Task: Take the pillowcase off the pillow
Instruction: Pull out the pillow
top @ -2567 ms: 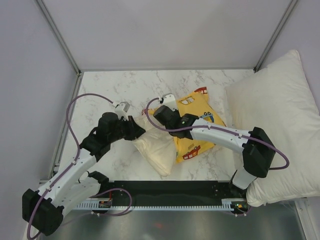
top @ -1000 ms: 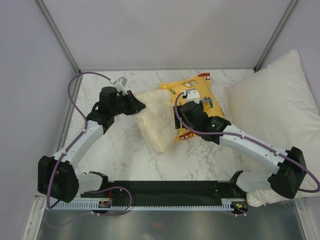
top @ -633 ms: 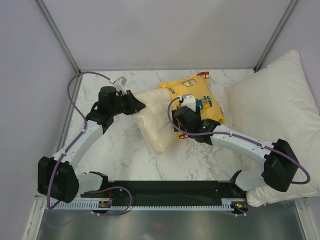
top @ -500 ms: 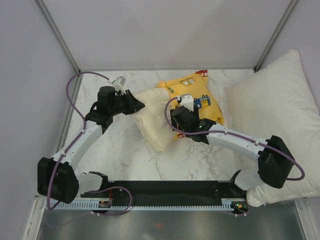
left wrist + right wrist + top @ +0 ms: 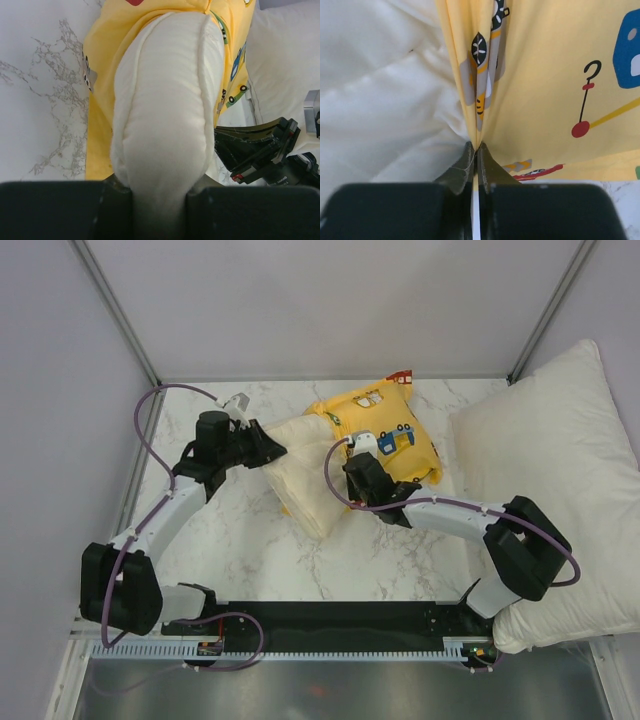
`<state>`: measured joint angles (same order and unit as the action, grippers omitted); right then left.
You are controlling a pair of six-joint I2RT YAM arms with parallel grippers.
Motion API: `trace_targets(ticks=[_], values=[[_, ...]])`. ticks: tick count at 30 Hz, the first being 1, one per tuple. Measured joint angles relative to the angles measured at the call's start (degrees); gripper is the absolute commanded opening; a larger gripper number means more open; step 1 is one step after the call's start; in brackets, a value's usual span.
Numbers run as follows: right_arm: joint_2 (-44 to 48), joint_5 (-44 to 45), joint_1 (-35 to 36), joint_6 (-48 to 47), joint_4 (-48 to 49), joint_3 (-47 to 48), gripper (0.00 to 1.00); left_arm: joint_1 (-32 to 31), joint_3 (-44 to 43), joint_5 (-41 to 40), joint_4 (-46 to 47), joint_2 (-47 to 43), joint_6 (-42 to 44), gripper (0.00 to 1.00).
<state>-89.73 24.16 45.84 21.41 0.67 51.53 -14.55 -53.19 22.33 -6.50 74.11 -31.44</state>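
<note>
At the bottom of the left wrist view, the left tool [image 5: 159,192] is seen clamped on the bare near end of the pillow [image 5: 165,100], whose cream body is squeezed narrow between the two fingers. At the bottom of the right wrist view, the right tool [image 5: 475,147] is closed almost flat on a thin fold of the pillowcase [image 5: 540,75], right where yellow cloth meets cream.

The task is judged about half done. Roughly the lower left half of the pillow is bared, and the rest is lodged in the yellow case toward the upper centre of the top view. Both lie on the marbled surface [image 5: 230,540]. The two grips have yet to be drawn apart until the case slips free.

The pinch on the fold is shown only by the right wrist view; from above it is hidden under the tool's body. The mouth of the case, gathered round the pillow, is given by the left wrist view. Only the top view shows the whole layout, with the large white pillow [image 5: 550,470] at the right edge.
</note>
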Motion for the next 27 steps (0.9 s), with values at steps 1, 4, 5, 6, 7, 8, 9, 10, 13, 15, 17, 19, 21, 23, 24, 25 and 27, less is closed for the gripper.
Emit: trace_targets(ticks=[1,4,5,6,7,8,9,10,13,15,17,19,21,23,24,25,27], values=[[0.0,-0.79,-0.24,-0.79,1.07,-0.42,0.0,0.26,-0.02,0.07,0.2,0.7,0.0,0.02],[0.28,-2.73,-0.76,-2.01,2.93,-1.18,0.0,0.68,-0.92,-0.02,0.33,2.8,0.02,0.02],[0.74,-3.04,-0.9,-2.19,3.56,-1.66,0.0,0.72,-1.68,-0.26,0.15,3.8,0.04,0.02],[1.49,-3.15,-0.98,-2.08,3.87,-2.27,0.0,0.72,-2.75,-0.5,-0.04,4.98,0.17,0.02],[2.34,-3.1,-1.03,-1.73,3.91,-2.8,0.0,0.68,-4.0,-0.9,-0.31,6.34,0.28,0.04],[3.58,-2.99,-1.03,-1.07,3.63,-3.37,0.0,0.63,-5.18,-1.09,-0.59,7.76,0.37,0.11],[4.87,-2.73,-0.98,0.02,2.95,-3.74,0.0,0.59,-6.54,-1.25,-0.81,9.25,0.46,0.28],[6.05,-2.38,-0.94,1.44,1.95,-3.85,0.0,0.57,-7.98,-1.44,-1.18,10.78,0.61,0.36],[8.41,0.37,-0.15,5.79,-1.73,-3.54,0.0,0.28,-10.88,-2.8,-2.6,13.49,1.05,0.63],[8.44,2.29,0.59,7.78,-4.33,-2.51,0.0,0.04,-10.8,-4.76,-3.65,13.05,0.83,0.82],[7.65,3.78,1.11,9.16,-7.1,-0.7,0.0,-0.13,-9.01,-6.43,-3.5,11.15,0.59,0.86],[5.92,4.83,1.36,9.6,-9.51,2.01,0.0,-0.24,-4.98,-7.58,-3.67,6.78,0.39,0.93],[3.74,5.27,1.57,9.77,-10.78,4.68,0.0,-0.35,-0.02,-8.02,-3.61,0.85,-0.11,1.0],[1.95,5.66,1.57,9.81,-11.54,6.64,0.0,-0.66,4.33,-8.07,-3.21,-4.68,-0.87,1.0],[1.09,5.86,1.6,9.86,-11.87,7.5,0.0,-0.9,6.84,-7.93,-2.75,-7.85,-1.66,1.0],[0.31,6.12,1.62,9.88,-12.04,8.2,0.0,-1.11,9.18,-7.61,-2.82,-10.84,-2.54,1.0],[-0.96,6.91,1.55,9.9,-12.28,9.29,0.0,-1.55,13.84,-6.73,-2.78,-16.85,-4.5,1.0]])
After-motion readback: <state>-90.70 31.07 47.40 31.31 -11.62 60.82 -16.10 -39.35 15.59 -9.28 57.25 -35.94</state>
